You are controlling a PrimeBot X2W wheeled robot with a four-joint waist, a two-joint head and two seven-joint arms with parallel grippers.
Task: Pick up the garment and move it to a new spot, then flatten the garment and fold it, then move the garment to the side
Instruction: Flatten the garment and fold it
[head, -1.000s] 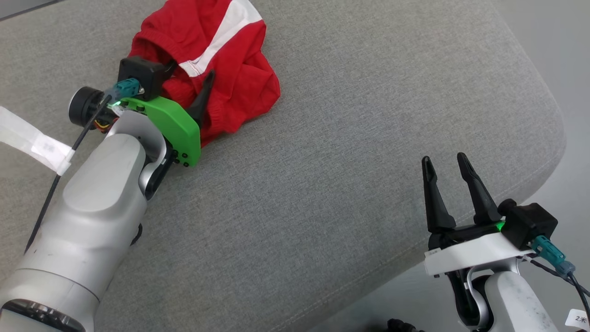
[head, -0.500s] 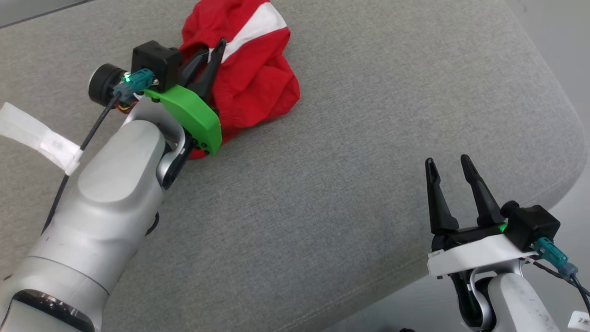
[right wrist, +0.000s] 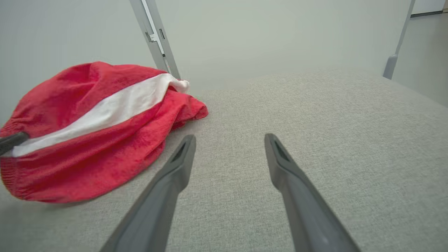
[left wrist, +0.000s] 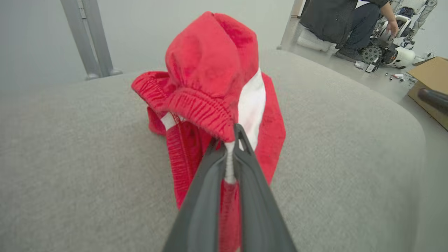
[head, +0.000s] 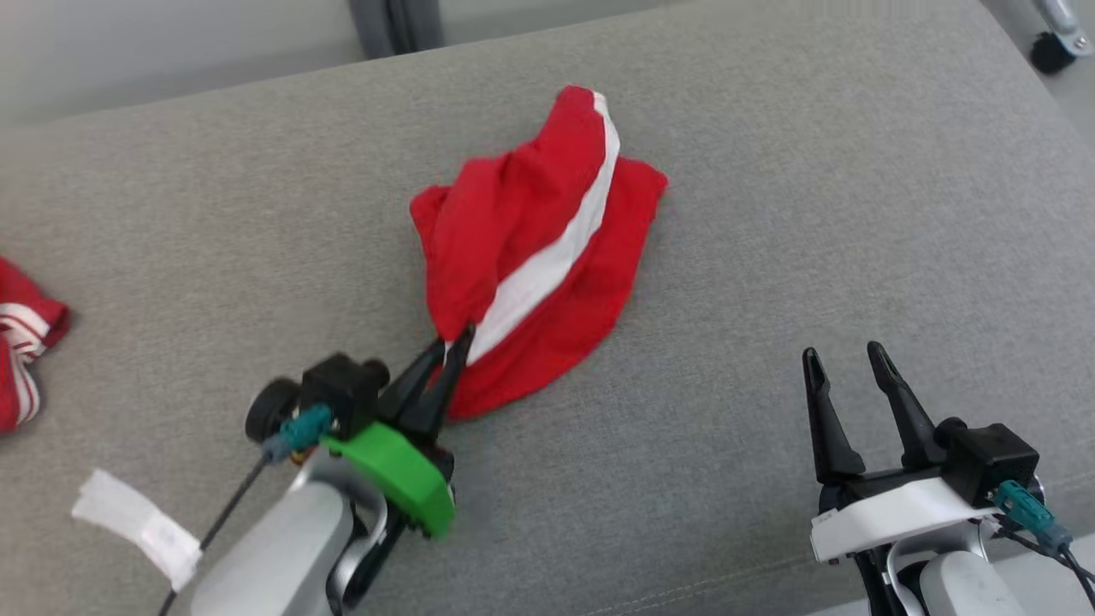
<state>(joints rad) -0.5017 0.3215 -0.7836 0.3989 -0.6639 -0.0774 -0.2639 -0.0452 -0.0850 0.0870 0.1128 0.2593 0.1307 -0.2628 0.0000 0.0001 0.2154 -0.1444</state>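
Left gripper (head: 453, 342): fingers clamped on the elastic edge of the red shorts (head: 530, 257), with the white stripe pinched between them. The shorts are bunched up, raised at the gripped end, and the rest lies mid-way across the grey cushion (head: 813, 197). Right gripper (head: 843, 352): fingers apart, holding nothing, near the cushion's front edge, well apart from the shorts. Another red-and-white garment (head: 21, 351) lies at the far left.
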